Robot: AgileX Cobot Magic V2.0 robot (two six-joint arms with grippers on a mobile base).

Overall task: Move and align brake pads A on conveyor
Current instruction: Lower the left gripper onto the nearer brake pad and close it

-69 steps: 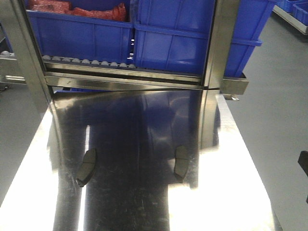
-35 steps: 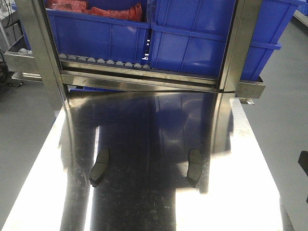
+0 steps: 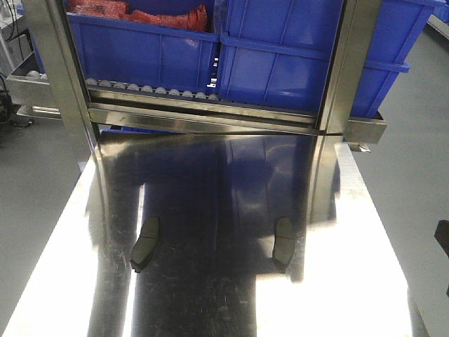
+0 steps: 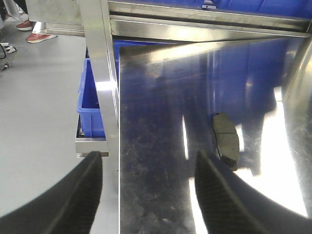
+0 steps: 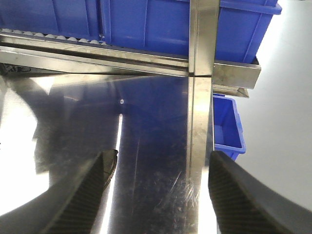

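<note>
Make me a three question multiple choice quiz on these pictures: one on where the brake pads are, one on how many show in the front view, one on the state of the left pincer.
1. Where do the brake pads lie?
A) on the shiny steel table
B) on a wooden shelf
C) in a cardboard box

2. How many pads show in the front view?
A) one
B) two
C) four

3. What state is the left pincer in?
A) shut on a pad
B) open and empty
C) shut on nothing

Answers:
1 A, both pads rest flat on the reflective steel top.
2 B, one pad lies to the left and one to the right.
3 B, its fingers stand wide apart with nothing between them, and the pad lies beyond them.
</note>
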